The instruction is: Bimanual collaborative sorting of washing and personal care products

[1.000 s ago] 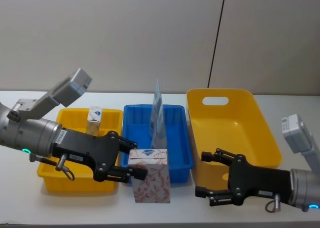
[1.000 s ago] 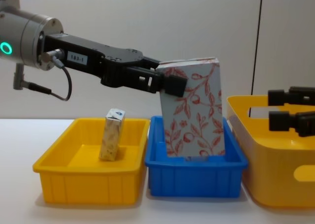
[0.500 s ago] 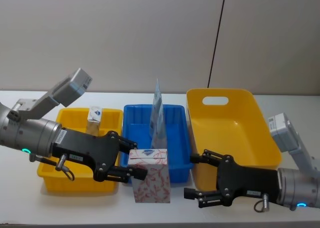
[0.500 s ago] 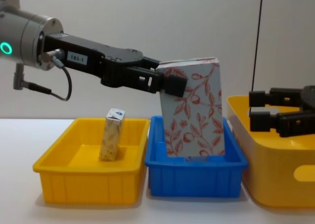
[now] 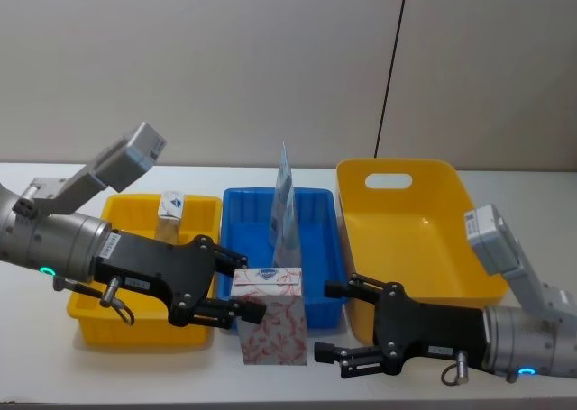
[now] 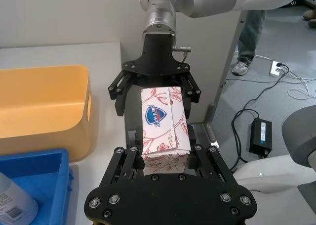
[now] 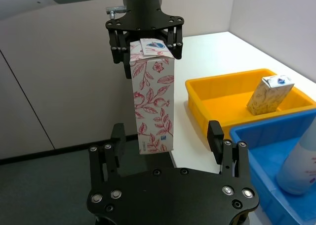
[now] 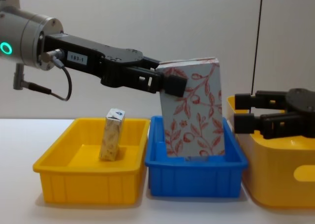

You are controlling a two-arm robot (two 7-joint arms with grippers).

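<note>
The left gripper (image 5: 245, 286) has its fingers closed on the top end of the white box (image 5: 273, 324). The box hangs below them, its long axis near vertical and its logo flap up. To its right, the right gripper (image 5: 329, 320) faces the box's side, fingers spread wide and empty. A nudge from them could swing the top-held box loose, as could an early release.

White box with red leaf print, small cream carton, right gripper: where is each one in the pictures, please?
white box (image 5: 272, 331): head view, on its printed front face.
small cream carton (image 8: 112, 135): chest view, middle of its facing side.
right gripper (image 5: 323, 319): head view, midway between its open fingertips.
</note>
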